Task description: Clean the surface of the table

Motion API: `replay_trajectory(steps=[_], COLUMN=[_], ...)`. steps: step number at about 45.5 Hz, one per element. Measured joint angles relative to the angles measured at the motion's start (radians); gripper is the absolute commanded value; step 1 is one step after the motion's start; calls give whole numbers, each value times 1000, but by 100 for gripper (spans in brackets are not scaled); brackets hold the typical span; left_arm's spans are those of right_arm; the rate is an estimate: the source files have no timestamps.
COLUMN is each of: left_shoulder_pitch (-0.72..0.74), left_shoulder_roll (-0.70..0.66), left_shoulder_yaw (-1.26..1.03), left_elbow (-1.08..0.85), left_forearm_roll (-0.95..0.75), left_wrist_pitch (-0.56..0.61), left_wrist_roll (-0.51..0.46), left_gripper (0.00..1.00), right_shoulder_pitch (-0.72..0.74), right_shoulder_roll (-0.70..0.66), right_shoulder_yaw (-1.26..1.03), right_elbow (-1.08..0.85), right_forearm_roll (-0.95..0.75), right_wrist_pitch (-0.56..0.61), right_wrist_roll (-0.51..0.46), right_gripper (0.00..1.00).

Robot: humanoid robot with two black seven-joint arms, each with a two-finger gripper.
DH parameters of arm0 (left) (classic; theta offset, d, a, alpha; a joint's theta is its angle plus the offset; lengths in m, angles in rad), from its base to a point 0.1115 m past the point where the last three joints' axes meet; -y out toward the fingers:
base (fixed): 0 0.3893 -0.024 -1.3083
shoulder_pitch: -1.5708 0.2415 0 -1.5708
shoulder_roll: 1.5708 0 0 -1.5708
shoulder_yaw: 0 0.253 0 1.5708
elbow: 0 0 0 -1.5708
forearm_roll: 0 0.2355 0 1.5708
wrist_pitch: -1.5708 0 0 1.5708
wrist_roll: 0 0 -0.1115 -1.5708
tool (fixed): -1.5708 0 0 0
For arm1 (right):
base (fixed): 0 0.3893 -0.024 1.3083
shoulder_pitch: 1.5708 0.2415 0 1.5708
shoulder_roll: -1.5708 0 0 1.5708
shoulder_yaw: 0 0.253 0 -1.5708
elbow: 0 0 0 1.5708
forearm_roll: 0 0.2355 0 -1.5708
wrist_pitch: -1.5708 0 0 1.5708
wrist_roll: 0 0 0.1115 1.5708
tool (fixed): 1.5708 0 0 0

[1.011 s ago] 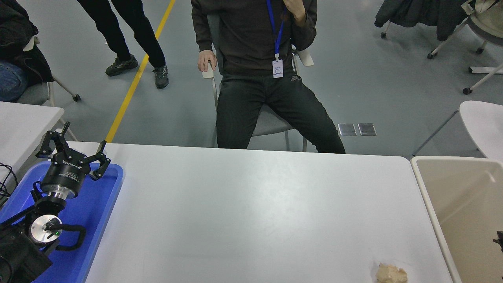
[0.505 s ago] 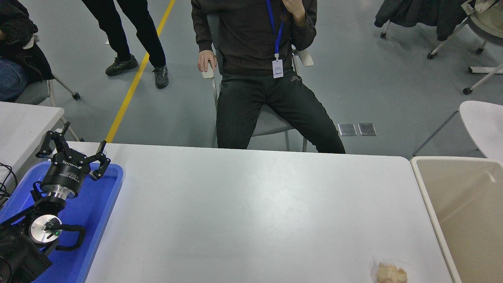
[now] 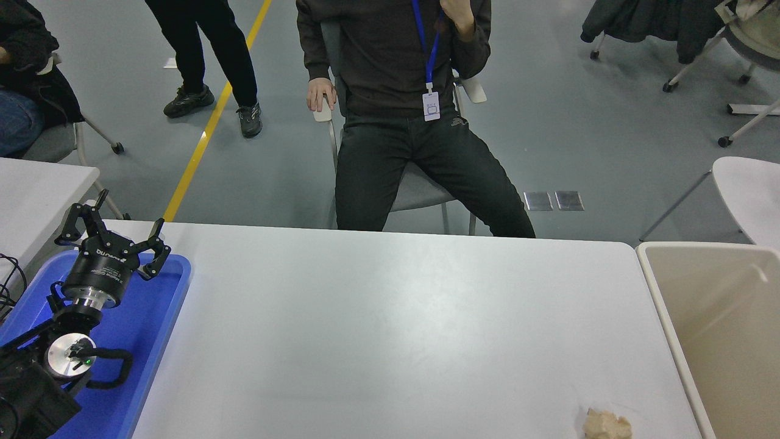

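Note:
The table surface (image 3: pixel 390 329) is a wide white-grey top that fills the lower picture. A crumpled beige scrap (image 3: pixel 606 424) lies on it near the front right edge. My left gripper (image 3: pixel 116 228) is open and empty, parked over the blue tray (image 3: pixel 155 317) at the lower left. My right arm is out of view.
A beige bin (image 3: pixel 725 329) stands against the table's right end. A person sits on a chair (image 3: pixel 420 183) at the far side, legs close to the table edge. Another person stands at the top left. A smaller white table (image 3: pixel 36 189) is at the left.
A dark part of the right arm at the right edge one second ago has left the view. The standing person has shifted a little to the right. The scrap and left arm have not moved.

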Motion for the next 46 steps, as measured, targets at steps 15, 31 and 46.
replay_trajectory(steps=[15,31,46], left_shoulder_pitch=[0,0,0], left_shoulder_roll=[0,0,0], left_shoulder_yaw=[0,0,0], left_elbow=[0,-1,-1], left_forearm_roll=[0,0,0], left_wrist_pitch=[0,0,0], left_wrist_roll=[0,0,0], left_gripper=[100,100,100], right_shoulder_pitch=[-69,-129,-159], right_shoulder_roll=[-13,42,133], right_shoulder_yaw=[234,371,394], right_elbow=[194,390,500], right_forearm_roll=[14,3,-86], right_wrist_pitch=[58,113,183], right_wrist_roll=[6,92,163], right_gripper=[100,100,100])
